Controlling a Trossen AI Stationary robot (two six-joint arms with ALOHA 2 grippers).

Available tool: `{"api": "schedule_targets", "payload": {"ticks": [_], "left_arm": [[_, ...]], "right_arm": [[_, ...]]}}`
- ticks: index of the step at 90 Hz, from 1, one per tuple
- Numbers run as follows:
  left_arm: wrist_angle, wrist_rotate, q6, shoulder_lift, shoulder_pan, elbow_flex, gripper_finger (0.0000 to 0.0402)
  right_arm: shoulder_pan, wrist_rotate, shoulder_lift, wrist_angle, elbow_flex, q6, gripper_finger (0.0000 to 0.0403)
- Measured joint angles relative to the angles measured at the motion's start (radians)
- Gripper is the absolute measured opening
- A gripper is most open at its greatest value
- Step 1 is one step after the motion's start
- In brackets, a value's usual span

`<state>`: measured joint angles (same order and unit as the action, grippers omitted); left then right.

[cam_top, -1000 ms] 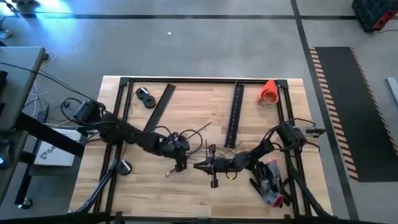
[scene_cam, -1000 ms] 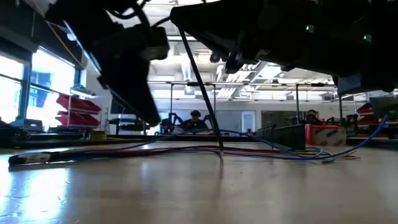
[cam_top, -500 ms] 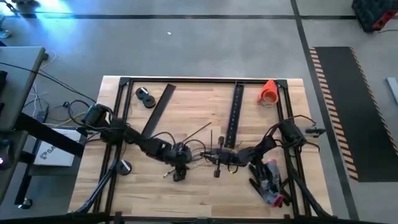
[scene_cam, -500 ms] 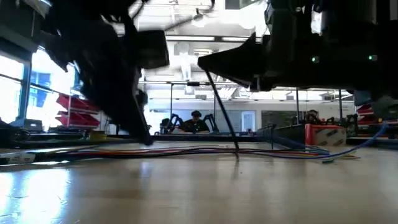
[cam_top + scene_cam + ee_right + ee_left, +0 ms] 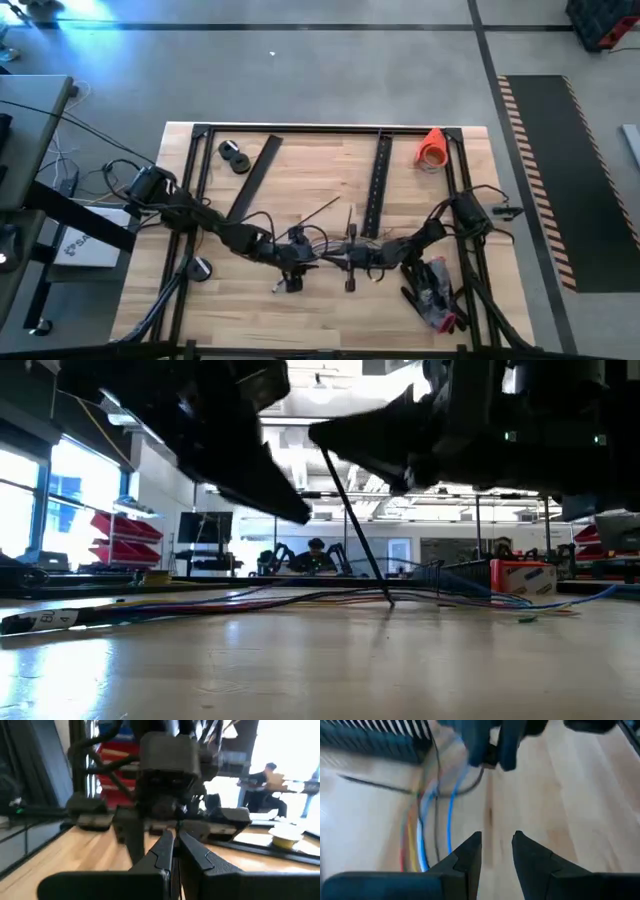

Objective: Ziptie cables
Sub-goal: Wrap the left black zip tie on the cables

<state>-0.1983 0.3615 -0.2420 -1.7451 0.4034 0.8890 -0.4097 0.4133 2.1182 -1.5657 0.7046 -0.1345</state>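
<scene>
Left pincer (image 5: 291,284) has shifted toward the right pincer (image 5: 330,263) at mid-tabletop (image 5: 300,320); fingers parted, released. Right pincer clenched on the ziptie (image 5: 355,535) over cables (image 5: 422,830); threading appears imminent.

A pale wooden surface (image 5: 300,180) with a black frame along its edges carries everything. On it lie two flat black perforated strips: one (image 5: 258,172) slanted near the far left, one (image 5: 379,180) running lengthwise right of centre. Two black discs (image 5: 234,156) sit beside the slanted strip, and an orange cone (image 5: 431,147) lies at the far right corner. The cables (image 5: 322,238) sprawl across the middle. A pair of grey-and-red gloves (image 5: 432,291) rests near the right front.
</scene>
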Motion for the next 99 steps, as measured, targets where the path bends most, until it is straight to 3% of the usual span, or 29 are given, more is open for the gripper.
{"api": "schedule_targets", "payload": {"ticks": [22, 46, 66, 99], "left_arm": [[-0.241, 0.089, 0.086, -0.064, -0.001, 0.000, 0.0090], [-0.285, 0.112, 0.123, -0.079, 0.026, 0.000, 0.0081], [-0.388, 0.138, 0.157, -0.080, 0.052, 0.000, 0.0007], [-0.379, 0.157, 0.141, -0.080, 0.055, 0.000, 0.0000]], "right_arm": [[-0.031, 0.016, -0.004, 0.000, 0.001, -0.015, 0.0000], [-0.073, 0.102, -0.004, -0.001, 0.001, -0.031, 0.0000], [-0.106, 0.163, -0.006, -0.003, 0.002, -0.059, 0.0000], [-0.176, 0.369, -0.021, 0.002, 0.001, -0.083, 0.0014]]}}
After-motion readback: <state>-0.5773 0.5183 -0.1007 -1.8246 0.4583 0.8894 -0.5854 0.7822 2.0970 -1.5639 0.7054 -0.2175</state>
